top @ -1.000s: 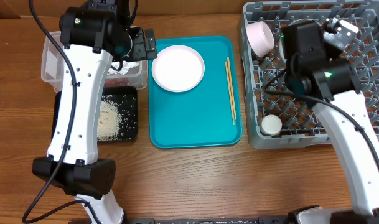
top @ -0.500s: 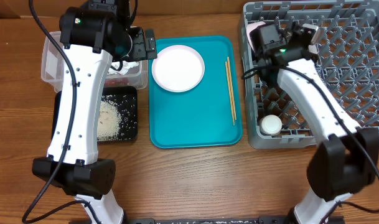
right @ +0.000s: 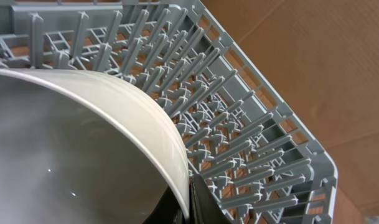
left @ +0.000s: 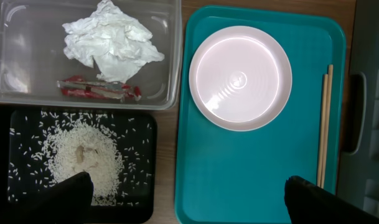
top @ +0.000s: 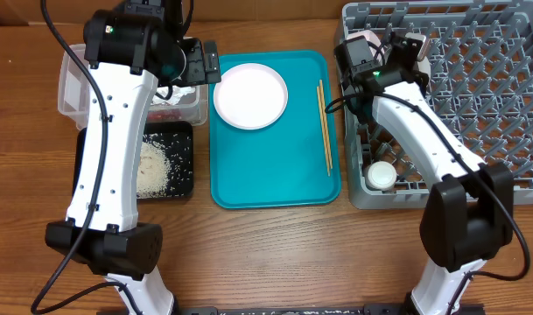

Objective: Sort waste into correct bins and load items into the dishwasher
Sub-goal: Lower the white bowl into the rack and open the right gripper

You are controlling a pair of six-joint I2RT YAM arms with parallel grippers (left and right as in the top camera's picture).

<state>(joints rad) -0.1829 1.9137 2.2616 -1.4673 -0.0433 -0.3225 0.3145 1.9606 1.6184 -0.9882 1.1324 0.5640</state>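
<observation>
My right gripper (top: 371, 54) is at the far-left corner of the grey dish rack (top: 476, 105). In the right wrist view it (right: 188, 198) is shut on the rim of a white bowl (right: 83, 137). A small white cup (top: 381, 176) stands in the rack's near-left corner. My left gripper (left: 186, 202) is open and empty, high above the tub's right edge. The white plate (left: 241, 78) and two chopsticks (left: 324, 124) lie on the teal tray. The napkin (left: 108, 40) and foil wrapper (left: 99, 90) lie in the clear tub (left: 27, 56). Rice (left: 83, 158) lies in the black tray (left: 2, 124).
The teal serving tray (top: 275, 175) lies between the bins and the rack. The left arm's white link stretches over the tub and black tray (top: 185, 188). The right arm crosses the rack's left half. Only one bowl shows.
My right gripper has swung left from the rack's middle to its far-left corner, with the bowl. The left arm has not moved.
</observation>
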